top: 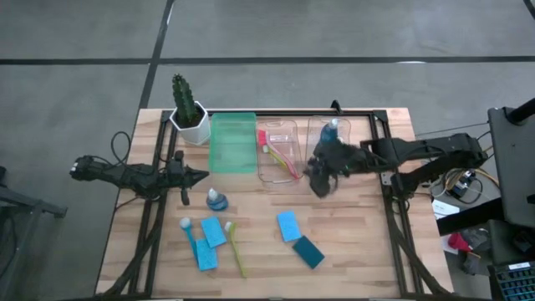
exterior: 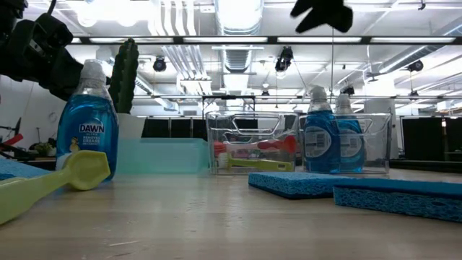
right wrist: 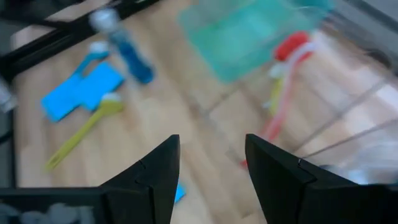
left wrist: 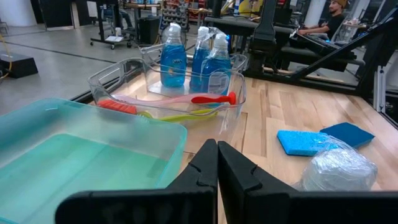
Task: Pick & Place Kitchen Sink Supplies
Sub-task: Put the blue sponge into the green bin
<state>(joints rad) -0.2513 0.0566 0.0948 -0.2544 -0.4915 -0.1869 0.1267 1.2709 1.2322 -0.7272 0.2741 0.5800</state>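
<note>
The green bin served as the landmark: a translucent, smooth-walled rectangular tub at the back of the wooden table. Just beside it toward the left arm stood a cactus in a white pot. On its other side sat a clear bin holding a pink brush and a yellow-green one, and beyond that a second clear bin with blue bottles standing upright inside, pale caps up.

The right gripper hovered above the table just in front of that second clear bin, well past the green bin, its fingers spread apart and holding nothing. The left gripper hovered just in front of the green bin's near corner on the cactus side, fingers pressed together on nothing.

In front of the green bin, toward the table's near edge, a lone bottle stood close by the left gripper. Farther forward lay two flat light-blue sponges touching, a blue brush by them, and a thin yellow-green brush alongside. Well apart, nearer the right arm's side, a light-blue sponge lay next to a darker teal one. From table level, the sponges showed a coarse, porous surface, and the bottle's label read "Dawn".
</note>
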